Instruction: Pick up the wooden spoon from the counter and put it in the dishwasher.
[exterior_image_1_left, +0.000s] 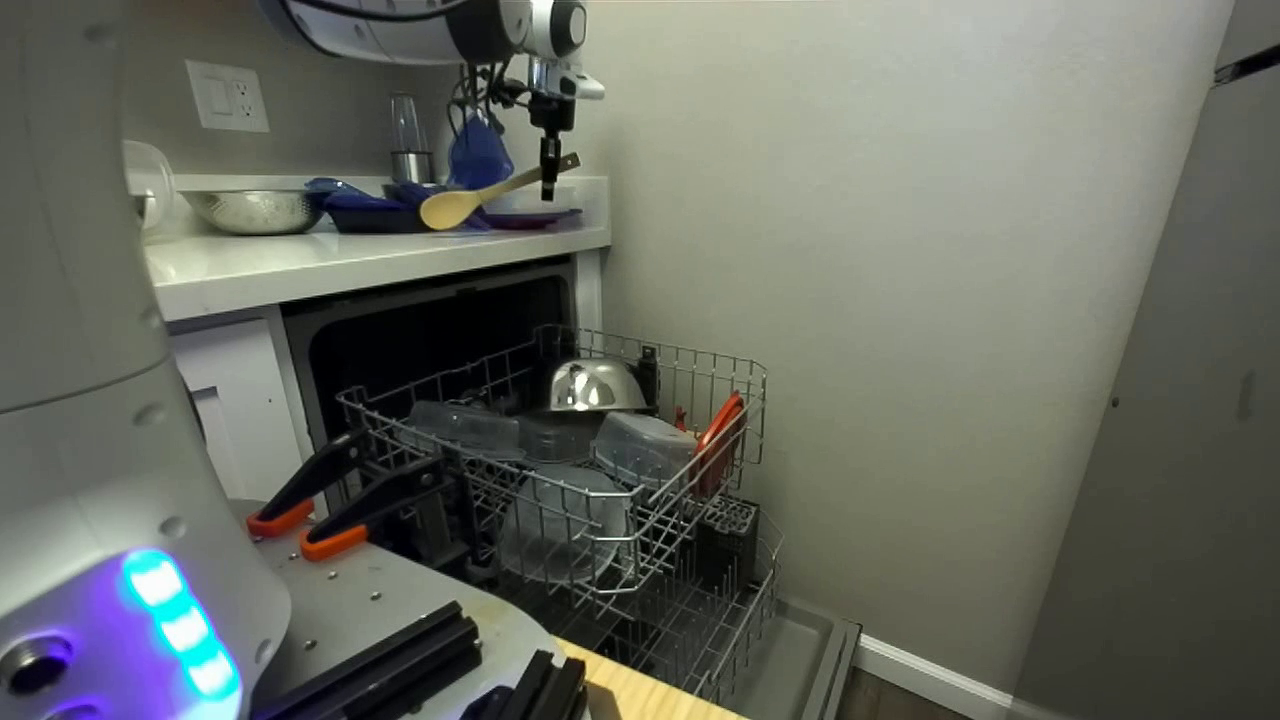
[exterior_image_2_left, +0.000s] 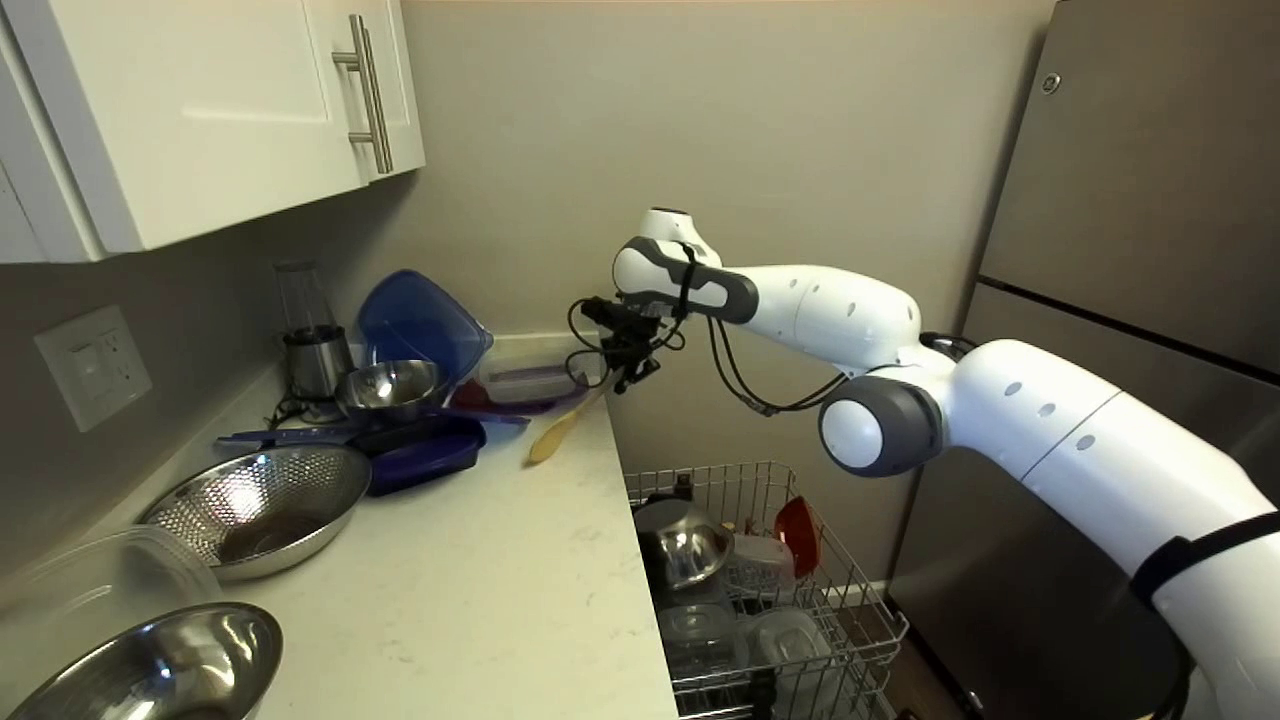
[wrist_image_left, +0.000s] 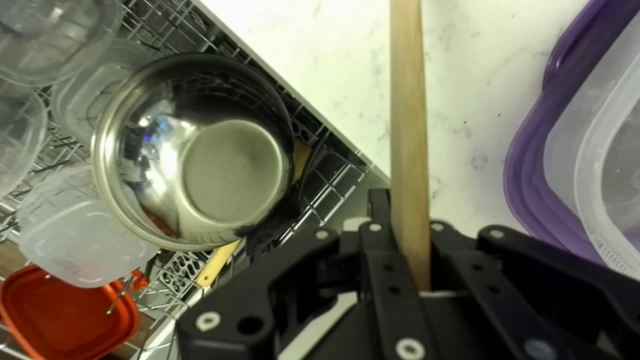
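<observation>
The light-tan wooden spoon is held by its handle; its bowl (exterior_image_1_left: 450, 209) hangs lower, tilted, over the counter's edge area. It also shows in an exterior view (exterior_image_2_left: 553, 440), and its handle fills the upper middle of the wrist view (wrist_image_left: 408, 100). My gripper (exterior_image_1_left: 549, 188) is shut on the handle, which runs between the fingers (wrist_image_left: 409, 215). The spoon appears raised above the white counter (exterior_image_2_left: 480, 580). The dishwasher (exterior_image_1_left: 440, 325) stands open below, its grey wire rack (exterior_image_2_left: 850, 655) pulled out. The bowl of the spoon is outside the wrist view.
An upturned steel bowl (wrist_image_left: 230, 170), clear plastic containers (exterior_image_1_left: 645, 447) and a red-orange lid (wrist_image_left: 70, 315) sit in the rack. On the counter are a colander (exterior_image_2_left: 270, 500), blue trays (exterior_image_2_left: 425, 460), a purple-rimmed container (wrist_image_left: 530, 165) and a blender (exterior_image_2_left: 318, 362). A wall stands behind.
</observation>
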